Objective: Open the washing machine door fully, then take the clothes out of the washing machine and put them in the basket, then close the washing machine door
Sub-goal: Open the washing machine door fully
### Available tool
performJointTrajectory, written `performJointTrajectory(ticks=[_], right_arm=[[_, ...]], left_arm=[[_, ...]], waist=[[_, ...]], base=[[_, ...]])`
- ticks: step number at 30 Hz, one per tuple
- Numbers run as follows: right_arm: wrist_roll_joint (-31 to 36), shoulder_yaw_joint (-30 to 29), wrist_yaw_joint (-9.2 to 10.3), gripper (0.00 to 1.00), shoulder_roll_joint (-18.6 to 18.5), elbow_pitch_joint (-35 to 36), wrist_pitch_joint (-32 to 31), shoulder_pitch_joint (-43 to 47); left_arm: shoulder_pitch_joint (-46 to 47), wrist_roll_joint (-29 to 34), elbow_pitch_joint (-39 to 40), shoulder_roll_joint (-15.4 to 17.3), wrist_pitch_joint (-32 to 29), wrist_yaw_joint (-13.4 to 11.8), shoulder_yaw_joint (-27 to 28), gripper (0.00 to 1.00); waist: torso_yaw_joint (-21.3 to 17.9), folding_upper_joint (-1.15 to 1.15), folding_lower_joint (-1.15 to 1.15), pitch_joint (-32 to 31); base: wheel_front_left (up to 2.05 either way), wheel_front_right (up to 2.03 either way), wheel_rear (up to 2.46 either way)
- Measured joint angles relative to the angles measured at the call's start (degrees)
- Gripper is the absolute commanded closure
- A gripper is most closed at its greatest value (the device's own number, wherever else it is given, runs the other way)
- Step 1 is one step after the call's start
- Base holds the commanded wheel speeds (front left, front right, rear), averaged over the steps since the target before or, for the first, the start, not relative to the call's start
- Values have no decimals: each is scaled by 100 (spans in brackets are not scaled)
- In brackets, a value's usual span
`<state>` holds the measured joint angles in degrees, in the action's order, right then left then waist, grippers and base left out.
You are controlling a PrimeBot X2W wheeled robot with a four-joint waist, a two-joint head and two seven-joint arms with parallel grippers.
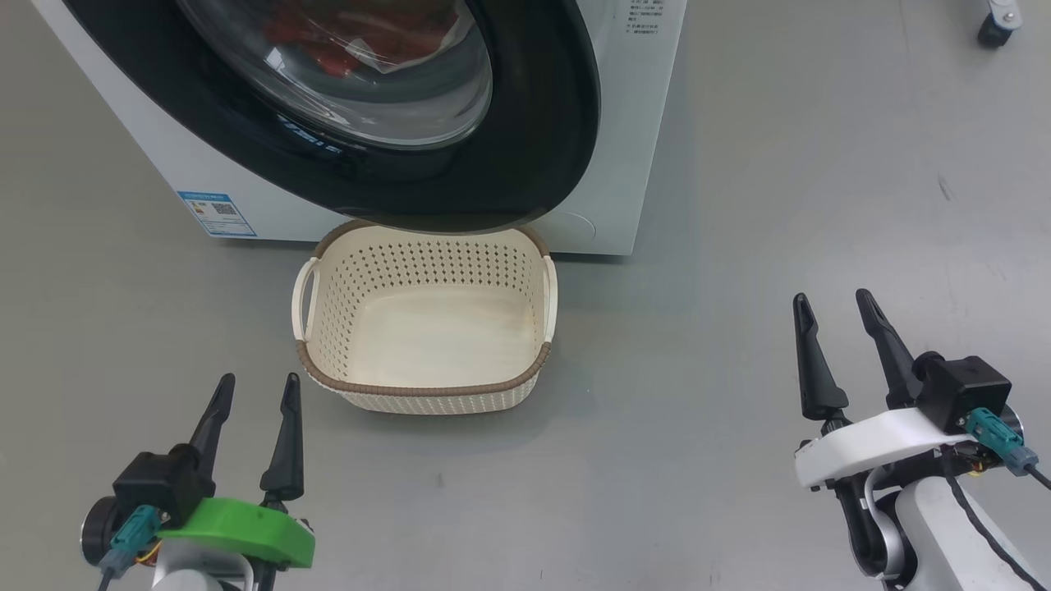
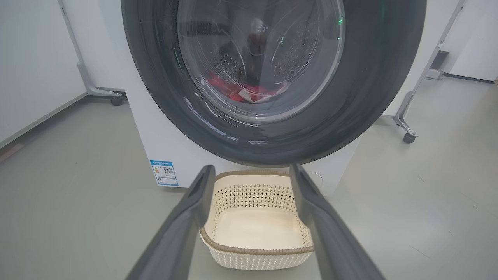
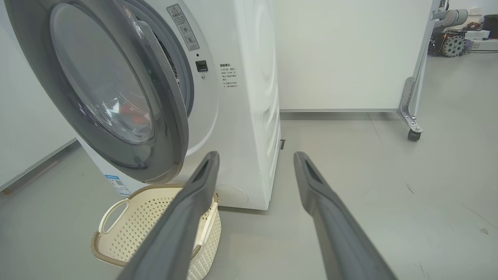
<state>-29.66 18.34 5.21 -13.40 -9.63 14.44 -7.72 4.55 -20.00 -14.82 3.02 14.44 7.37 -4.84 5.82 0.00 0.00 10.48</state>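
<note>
Left end effector [image 1: 259, 379]: spread wide, empty. Right end effector [image 1: 830, 297]: spread wide, empty. Basket [image 1: 423, 388]: between them, untouched.

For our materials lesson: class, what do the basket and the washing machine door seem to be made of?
The basket: probably moulded plastic, matt cream, with even punched holes; brown rim looks woven, perhaps moulded. The washing machine door: glossy black rim, likely plastic, showing reflections; clear centre, glass or clear plastic.

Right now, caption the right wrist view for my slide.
Washing machine door ajar above the empty basket, red clothes seen through it, right gripper open.
</note>
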Motion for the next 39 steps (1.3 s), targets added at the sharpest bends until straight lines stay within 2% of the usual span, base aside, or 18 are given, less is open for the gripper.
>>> performJointTrajectory(ticks=[26, 39], right_arm=[[166, -153, -12, 0, 5, 96, 0, 17], [149, -167, -265, 0, -157, 135, -114, -599]], left_arm=[[1, 0, 1, -9, 0, 0, -52, 0], [26, 0, 47, -12, 0, 0, -144, 0]], waist=[[27, 0, 0, 91], [77, 0, 0, 328]], base=[[0, 0, 0], [0, 0, 0]])
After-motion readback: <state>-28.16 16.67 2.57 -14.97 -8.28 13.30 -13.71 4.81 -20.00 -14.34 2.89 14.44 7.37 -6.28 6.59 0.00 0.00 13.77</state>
